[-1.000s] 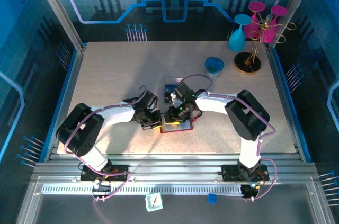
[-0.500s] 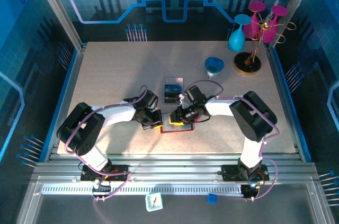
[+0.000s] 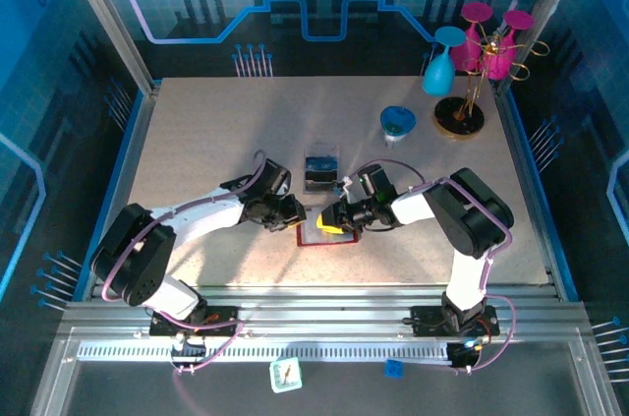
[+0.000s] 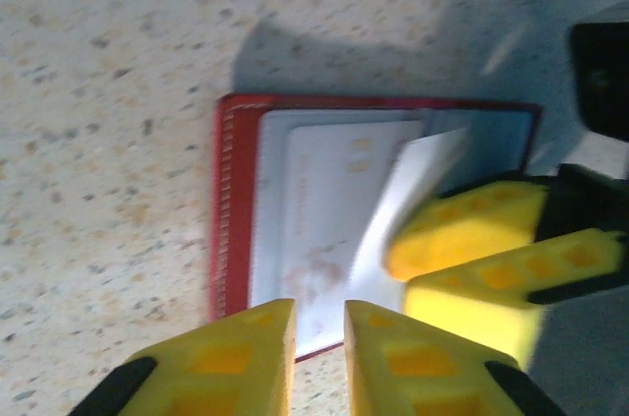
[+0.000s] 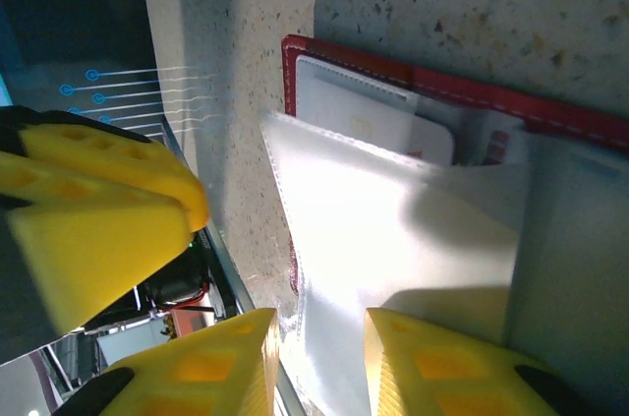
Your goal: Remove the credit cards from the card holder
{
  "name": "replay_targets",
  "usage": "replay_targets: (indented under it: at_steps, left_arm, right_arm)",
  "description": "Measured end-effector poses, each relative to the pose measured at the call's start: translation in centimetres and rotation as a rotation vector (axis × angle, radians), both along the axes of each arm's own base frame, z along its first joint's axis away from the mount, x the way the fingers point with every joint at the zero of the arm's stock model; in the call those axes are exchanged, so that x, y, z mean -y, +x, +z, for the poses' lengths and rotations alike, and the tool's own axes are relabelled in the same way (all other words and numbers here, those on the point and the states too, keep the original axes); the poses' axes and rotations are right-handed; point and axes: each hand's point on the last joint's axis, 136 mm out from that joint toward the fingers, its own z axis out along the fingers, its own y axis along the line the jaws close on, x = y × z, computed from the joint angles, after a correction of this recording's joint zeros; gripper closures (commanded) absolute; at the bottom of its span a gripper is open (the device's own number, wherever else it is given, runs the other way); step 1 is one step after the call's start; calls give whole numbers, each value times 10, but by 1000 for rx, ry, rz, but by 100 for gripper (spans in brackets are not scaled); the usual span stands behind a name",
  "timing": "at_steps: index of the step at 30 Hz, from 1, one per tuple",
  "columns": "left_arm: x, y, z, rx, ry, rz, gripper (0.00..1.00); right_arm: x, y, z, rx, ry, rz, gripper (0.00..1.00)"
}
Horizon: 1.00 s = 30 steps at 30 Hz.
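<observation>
The red card holder lies open on the table between both grippers. In the left wrist view its red edge frames pale pockets with a white credit card tucked inside. My left gripper hovers over the holder's left edge, open by a narrow gap with nothing in it. A stitched pale pocket flap stands lifted and runs between the fingers of my right gripper, which stand apart. That gripper reaches in from the right. The white card's corner shows beyond the flap.
A clear box with dark cards sits just behind the holder. At the back right stand a blue bowl, a blue vase and a gold stand with pink cups. The left gripper's yellow fingers are close to the right gripper.
The left gripper was shut and has parted slightly, rising a little off the holder. The right gripper has shifted slightly to the right over the holder and narrowed somewhat.
</observation>
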Motion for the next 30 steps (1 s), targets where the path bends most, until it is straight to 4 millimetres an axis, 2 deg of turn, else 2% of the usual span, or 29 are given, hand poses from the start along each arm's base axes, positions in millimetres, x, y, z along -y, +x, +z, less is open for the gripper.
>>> replay_targets:
  at_steps: [4, 8, 14, 21, 25, 30]
  left_arm:
    - [11, 6, 2, 10, -48, 6, 78]
    - [19, 8, -9, -14, -64, 5, 80]
    - [23, 6, -26, -57, -62, 1, 83]
    - [26, 4, -29, -79, -79, -1, 85]
    - [29, 6, -27, -69, -95, -5, 86]
    - [33, 7, -24, -64, -115, -15, 87]
  right_arm:
    - [-1, 1, 1, -4, 13, -3, 71]
    - [-1, 1, 0, -2, 16, -6, 71]
    - [-1, 1, 1, -9, 16, -10, 71]
    - [-1, 2, 2, -18, 16, -17, 71]
    - [2, 4, 11, -11, 12, -38, 71]
    - [6, 6, 40, 36, 12, -58, 70]
